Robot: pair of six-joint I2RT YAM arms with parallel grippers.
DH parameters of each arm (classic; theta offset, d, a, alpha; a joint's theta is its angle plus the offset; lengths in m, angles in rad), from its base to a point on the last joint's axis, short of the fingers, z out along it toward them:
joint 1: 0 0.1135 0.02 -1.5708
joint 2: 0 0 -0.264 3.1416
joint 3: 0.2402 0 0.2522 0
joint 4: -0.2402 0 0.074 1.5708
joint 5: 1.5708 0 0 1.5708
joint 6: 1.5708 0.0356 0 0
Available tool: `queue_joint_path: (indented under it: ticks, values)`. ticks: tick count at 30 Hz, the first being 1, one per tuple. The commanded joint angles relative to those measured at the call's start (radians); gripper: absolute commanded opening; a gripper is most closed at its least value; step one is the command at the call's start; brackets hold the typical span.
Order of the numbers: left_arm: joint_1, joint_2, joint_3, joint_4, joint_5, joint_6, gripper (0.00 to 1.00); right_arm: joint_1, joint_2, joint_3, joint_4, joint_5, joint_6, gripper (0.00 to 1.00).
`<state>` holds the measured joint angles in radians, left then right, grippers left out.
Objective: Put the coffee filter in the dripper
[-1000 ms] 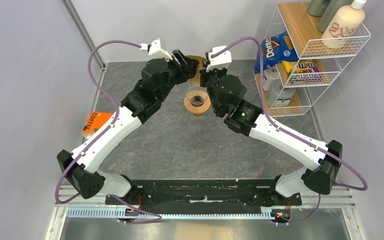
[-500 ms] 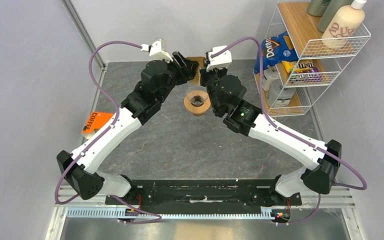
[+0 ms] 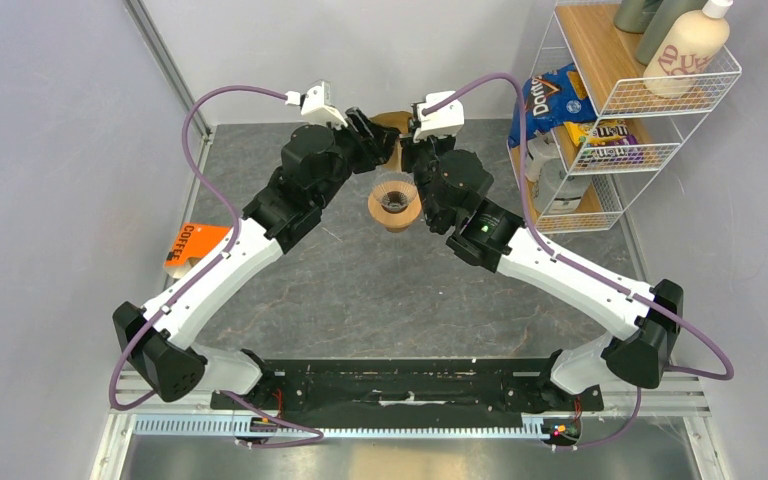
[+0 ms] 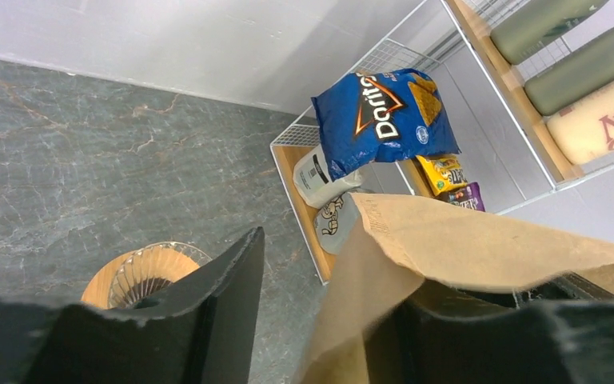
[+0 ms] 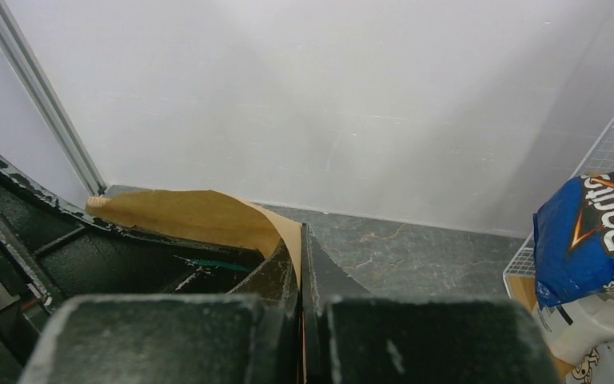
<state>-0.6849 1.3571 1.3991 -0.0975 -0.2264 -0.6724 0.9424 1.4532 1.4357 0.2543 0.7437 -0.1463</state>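
The right gripper (image 5: 300,268) pinches the filter (image 5: 192,216), held aloft beyond the dripper (image 3: 395,200), while the left gripper (image 3: 376,134) stands open about its other side (one finger against the paper); closing and pulling crookedly could, I judge, tear or crumple it.

doritos bag (image 4: 384,120), coffee packet (image 3: 192,246)

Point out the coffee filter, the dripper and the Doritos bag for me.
coffee filter (image 4: 480,256), left wrist view, on the flat face of the paper.
dripper (image 3: 396,222), top external view, on the near side of its wooden collar.
Doritos bag (image 4: 384,120), left wrist view, on its printed front.
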Motion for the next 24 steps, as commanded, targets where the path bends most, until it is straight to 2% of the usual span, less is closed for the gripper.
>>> queue_joint_path:
  ticks: [1,5,9,10,14,17,19,24]
  values:
    - [0.002,-0.033,0.001,0.024,0.002,-0.003,0.45,0.002,-0.011,0.0,0.047,0.027,0.011,0.0]
    - [0.002,-0.032,0.005,0.015,0.004,-0.001,0.31,0.001,-0.015,-0.001,0.036,0.027,0.026,0.0]
    - [0.002,-0.037,0.005,0.013,0.007,-0.001,0.27,-0.002,-0.023,-0.004,0.011,0.027,0.051,0.0]
    - [0.002,-0.039,0.003,0.009,0.006,-0.004,0.28,-0.002,-0.023,-0.005,0.01,0.028,0.053,0.0]
    - [0.002,-0.051,-0.006,0.011,0.014,-0.014,0.44,-0.005,-0.023,-0.005,0.013,0.029,0.051,0.0]
    - [0.002,-0.06,-0.015,0.018,0.029,-0.025,0.46,-0.008,-0.022,-0.004,0.013,0.031,0.053,0.0]
    - [0.002,-0.062,-0.021,0.017,0.04,-0.03,0.42,-0.007,-0.021,-0.003,0.013,0.031,0.054,0.0]
    - [0.002,-0.069,-0.035,0.018,0.047,-0.039,0.2,-0.012,-0.025,-0.001,0.01,0.033,0.06,0.0]
